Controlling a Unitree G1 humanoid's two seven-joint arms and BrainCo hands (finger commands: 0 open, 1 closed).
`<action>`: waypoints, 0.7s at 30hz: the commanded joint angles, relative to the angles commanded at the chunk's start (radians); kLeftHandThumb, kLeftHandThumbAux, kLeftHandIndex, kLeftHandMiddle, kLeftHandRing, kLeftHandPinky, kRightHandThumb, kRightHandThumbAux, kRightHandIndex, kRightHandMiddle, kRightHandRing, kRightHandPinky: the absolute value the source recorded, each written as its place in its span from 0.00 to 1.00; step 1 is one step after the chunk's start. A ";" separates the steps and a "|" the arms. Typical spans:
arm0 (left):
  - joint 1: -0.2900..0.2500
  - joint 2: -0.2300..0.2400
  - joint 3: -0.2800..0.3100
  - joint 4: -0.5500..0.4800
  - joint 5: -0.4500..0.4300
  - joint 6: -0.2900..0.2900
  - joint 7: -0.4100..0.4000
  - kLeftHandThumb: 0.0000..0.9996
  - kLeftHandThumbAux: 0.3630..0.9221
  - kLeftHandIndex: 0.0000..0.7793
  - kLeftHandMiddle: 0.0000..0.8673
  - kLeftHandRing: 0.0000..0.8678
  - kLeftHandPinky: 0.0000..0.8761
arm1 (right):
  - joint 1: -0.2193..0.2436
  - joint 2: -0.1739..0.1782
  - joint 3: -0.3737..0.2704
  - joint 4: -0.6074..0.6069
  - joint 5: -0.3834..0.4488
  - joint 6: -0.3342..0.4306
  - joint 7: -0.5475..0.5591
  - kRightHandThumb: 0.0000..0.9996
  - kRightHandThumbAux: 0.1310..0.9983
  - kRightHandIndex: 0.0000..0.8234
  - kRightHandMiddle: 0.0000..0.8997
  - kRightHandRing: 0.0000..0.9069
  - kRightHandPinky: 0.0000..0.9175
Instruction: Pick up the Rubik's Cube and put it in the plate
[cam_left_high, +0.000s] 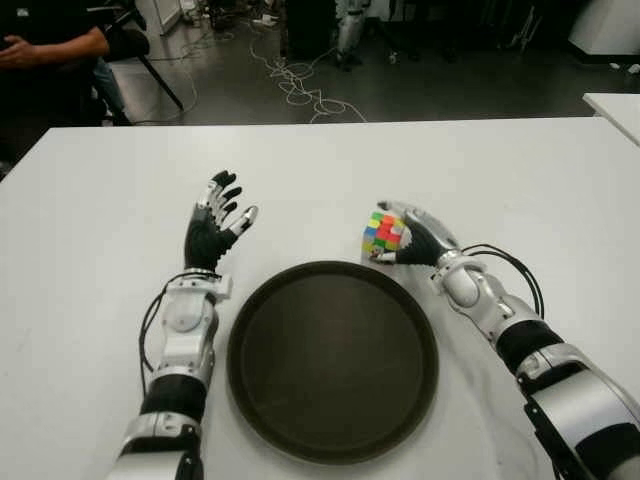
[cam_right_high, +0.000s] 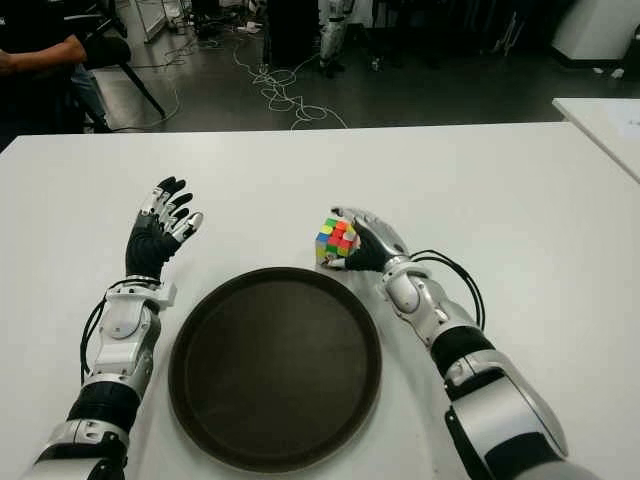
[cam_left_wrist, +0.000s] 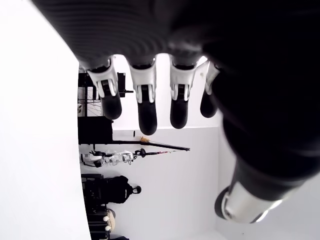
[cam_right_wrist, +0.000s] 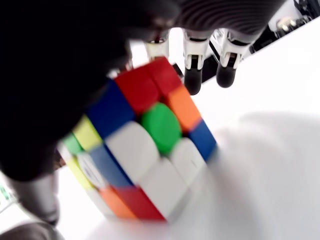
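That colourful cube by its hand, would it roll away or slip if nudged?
Probably not roll: the cube has flat faces and sits steady on the table. Its glossy stickers look slippery, so the right hand open around it might lose it.

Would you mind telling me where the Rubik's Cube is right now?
The cube is on the table between the right hand's open fingers, on the robot's right side just beyond the far right rim of the plate, not yet in it.
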 joint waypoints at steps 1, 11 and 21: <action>0.000 0.001 -0.001 0.003 0.001 -0.002 -0.001 0.02 0.71 0.08 0.15 0.13 0.12 | 0.001 -0.001 -0.002 -0.002 0.003 -0.008 -0.005 0.59 0.68 0.31 0.44 0.43 0.49; -0.002 -0.006 0.002 0.004 -0.004 -0.012 0.002 0.03 0.70 0.08 0.16 0.14 0.11 | 0.002 0.010 -0.021 0.009 0.024 -0.053 -0.044 0.82 0.66 0.44 0.54 0.49 0.55; -0.001 -0.005 0.000 0.003 -0.002 -0.014 -0.001 0.05 0.73 0.09 0.17 0.14 0.12 | 0.001 0.017 -0.037 0.029 0.028 -0.114 -0.095 0.83 0.65 0.45 0.58 0.57 0.63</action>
